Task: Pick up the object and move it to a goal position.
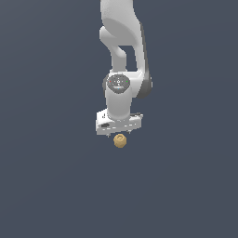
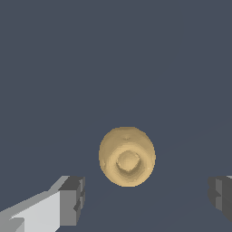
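Where the exterior view looks onto the scene, the white arm [image 1: 122,56] reaches down from the top of the frame, and its pincer [image 1: 119,134] hangs directly over the object [image 1: 120,140], a small tan-gold, slightly faceted lump. The object sits just under the pincer's white body against a plain dark grey ground, and whether the two touch cannot be told from here.

In the wrist view, the object [image 2: 127,156] lies between the two dark fingertips [image 2: 72,200], with clear gaps on both sides. The pincer [image 2: 147,197] is spread wide and holds nothing. A round dimple shows in the middle of the lump's facing side.
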`<state>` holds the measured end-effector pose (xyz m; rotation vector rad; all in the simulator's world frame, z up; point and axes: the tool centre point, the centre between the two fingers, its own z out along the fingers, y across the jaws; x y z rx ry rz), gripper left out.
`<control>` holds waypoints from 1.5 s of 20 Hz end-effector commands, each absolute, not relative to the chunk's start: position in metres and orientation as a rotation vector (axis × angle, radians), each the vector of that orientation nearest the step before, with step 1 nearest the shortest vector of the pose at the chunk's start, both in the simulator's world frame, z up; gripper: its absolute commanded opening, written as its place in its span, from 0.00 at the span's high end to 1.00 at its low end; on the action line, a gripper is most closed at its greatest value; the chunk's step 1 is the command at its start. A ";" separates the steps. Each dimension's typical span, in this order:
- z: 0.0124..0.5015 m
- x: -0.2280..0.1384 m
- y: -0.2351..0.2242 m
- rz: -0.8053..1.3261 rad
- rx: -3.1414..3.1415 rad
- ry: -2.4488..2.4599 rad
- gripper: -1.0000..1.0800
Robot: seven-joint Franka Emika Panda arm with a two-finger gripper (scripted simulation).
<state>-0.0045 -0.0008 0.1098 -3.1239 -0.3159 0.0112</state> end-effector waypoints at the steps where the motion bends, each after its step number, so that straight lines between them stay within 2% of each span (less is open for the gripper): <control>1: 0.099 -0.006 0.003 0.005 -3.119 -0.374 0.04; 12: 0.085 -0.008 0.006 0.003 -3.113 -0.418 0.04; 26: 0.040 -0.008 0.006 0.000 -3.113 -0.426 0.04; 27: 0.040 -0.008 0.006 0.000 -3.113 -0.426 1.00; 30: 0.040 -0.008 0.006 0.000 -3.113 -0.426 1.00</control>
